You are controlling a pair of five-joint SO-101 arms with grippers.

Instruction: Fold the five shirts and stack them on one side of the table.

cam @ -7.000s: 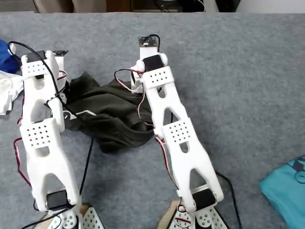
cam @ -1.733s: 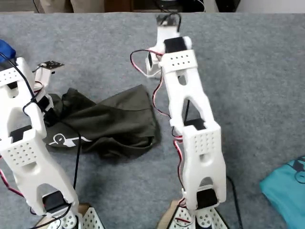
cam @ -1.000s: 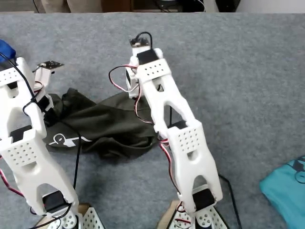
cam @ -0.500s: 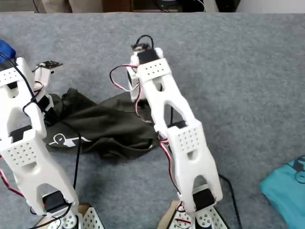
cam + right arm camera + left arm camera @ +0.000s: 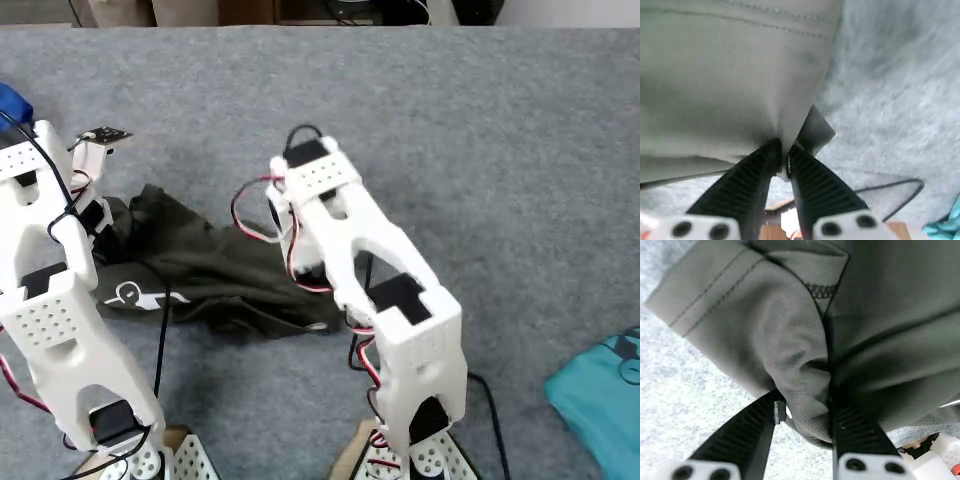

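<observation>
A dark olive shirt (image 5: 205, 272) lies crumpled on the grey table between the two arms. My left gripper (image 5: 805, 412) is part open around a bunched fold at the shirt's left end, with cloth (image 5: 880, 315) packed between its black fingers (image 5: 757, 427). My right gripper (image 5: 782, 150) is shut on the shirt's hemmed edge (image 5: 730, 75) at its right side. In the high view the right arm (image 5: 345, 235) bends over that edge and hides its own fingers. The left arm (image 5: 60, 270) stands at the table's left.
A teal shirt (image 5: 600, 395) lies at the front right edge. A blue item (image 5: 10, 102) sits at the far left edge. The grey table (image 5: 500, 150) spreads wide to the back and right. Both arm bases and their cables stand along the front edge.
The right arm has closed on the shirt's far right edge and drawn it back toward the front, laying the cloth over itself. The shirt looks about as wide as before. The left arm has shifted a little.
</observation>
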